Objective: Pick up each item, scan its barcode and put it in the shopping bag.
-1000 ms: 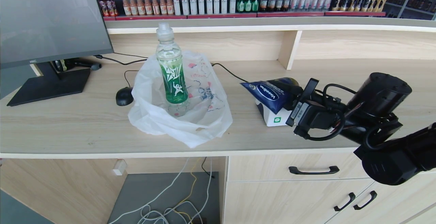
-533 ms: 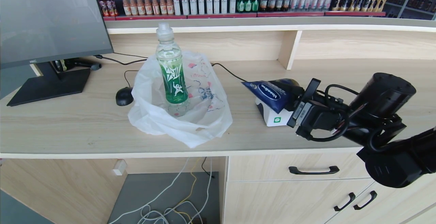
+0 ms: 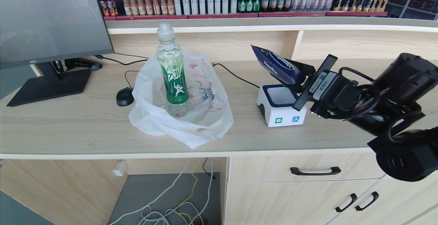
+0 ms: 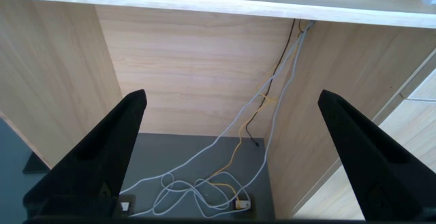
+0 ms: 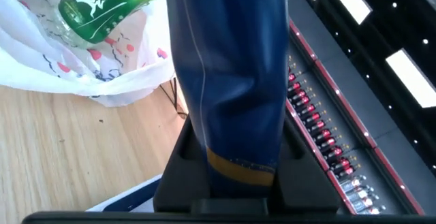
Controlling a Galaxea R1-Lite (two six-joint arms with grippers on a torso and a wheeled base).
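My right gripper (image 3: pixel 305 77) was clenched on the blue tube (image 3: pixel 278 66), tilted just above the scanner (image 3: pixel 279 110), right of centre. Left gripper (image 4: pixel 231 149) spread wide, empty. Green bottle (image 3: pixel 172 71) stood in the shopping bag (image 3: pixel 205 115), mid-frame. I judged the tube at the scan step, bagging still left.

Bottle (image 3: pixel 172 71) in bag (image 3: pixel 205 115) on counter (image 3: pixel 68 129); scanner (image 3: pixel 281 110) right; tube (image 3: pixel 278 65) above scanner.

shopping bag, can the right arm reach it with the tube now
Probably yes: nothing stands between the right gripper, holding the tube above the scanner, and the bag; a bottle stands inside.
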